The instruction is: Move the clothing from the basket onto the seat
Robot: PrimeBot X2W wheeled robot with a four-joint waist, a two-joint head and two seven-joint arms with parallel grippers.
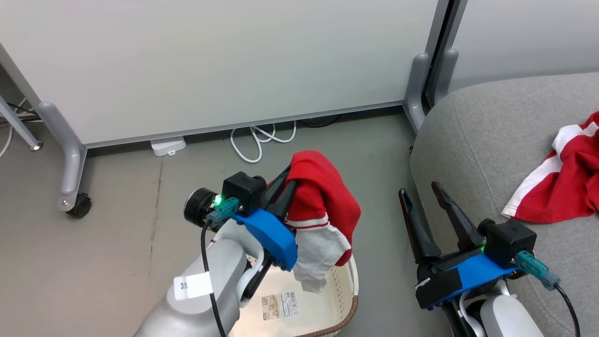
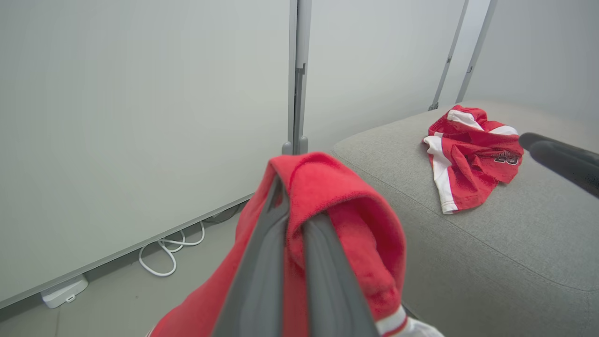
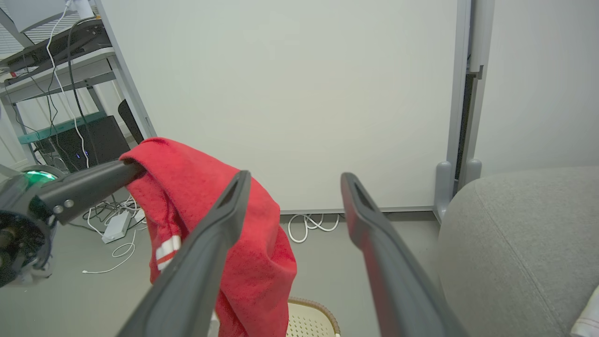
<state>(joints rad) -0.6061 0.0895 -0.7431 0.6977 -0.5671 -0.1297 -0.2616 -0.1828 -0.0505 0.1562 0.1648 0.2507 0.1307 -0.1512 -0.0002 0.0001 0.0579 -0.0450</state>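
Observation:
My left gripper point(image 1: 286, 183) is shut on a red garment with white trim point(image 1: 323, 201), which hangs from its fingers above the cream basket point(image 1: 352, 309). In the left wrist view the fabric point(image 2: 355, 220) drapes over both fingers of this gripper point(image 2: 292, 201). A second red and white garment point(image 1: 561, 187) lies crumpled on the grey seat point(image 1: 486, 135) to the right; it also shows on the seat point(image 2: 491, 243) in the left wrist view point(image 2: 472, 154). My right gripper point(image 1: 421, 192) stands open and empty at the seat's left edge. In its view the left finger partly covers the hanging garment point(image 3: 196, 187).
White partition panels point(image 1: 210, 61) on grey legs with a caster point(image 1: 77, 204) close off the back. White cables point(image 1: 262, 140) and a power block point(image 1: 168, 146) lie on the floor below them. A desk with equipment point(image 3: 56, 70) stands far left in the right wrist view.

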